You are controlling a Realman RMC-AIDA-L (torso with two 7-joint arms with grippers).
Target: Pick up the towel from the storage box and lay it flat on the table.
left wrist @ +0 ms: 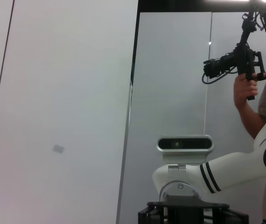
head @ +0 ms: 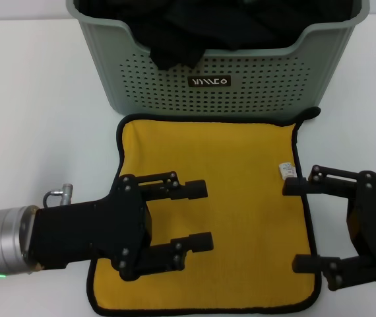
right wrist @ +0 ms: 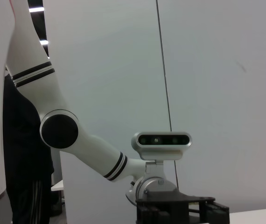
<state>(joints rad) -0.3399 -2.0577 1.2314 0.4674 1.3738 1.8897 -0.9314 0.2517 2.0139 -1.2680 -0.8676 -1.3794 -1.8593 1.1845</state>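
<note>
The towel [head: 241, 172] lies spread flat on the white table [head: 36, 119], mustard-yellow face up, with black edging and a small white tag [head: 285, 170] near its right edge. It sits just in front of the sage-green storage box [head: 142, 82]. My left gripper [head: 198, 216] is open and empty, above the towel's left half. My right gripper [head: 298, 224] is open and empty, over the towel's right edge. The wrist views show only walls, my own body and a person.
A plain black cloth [head: 201, 26] fills the box and hangs over its front rim. A person holding a camera rig [left wrist: 245, 56] stands behind me. Bare table lies to the left and right of the towel.
</note>
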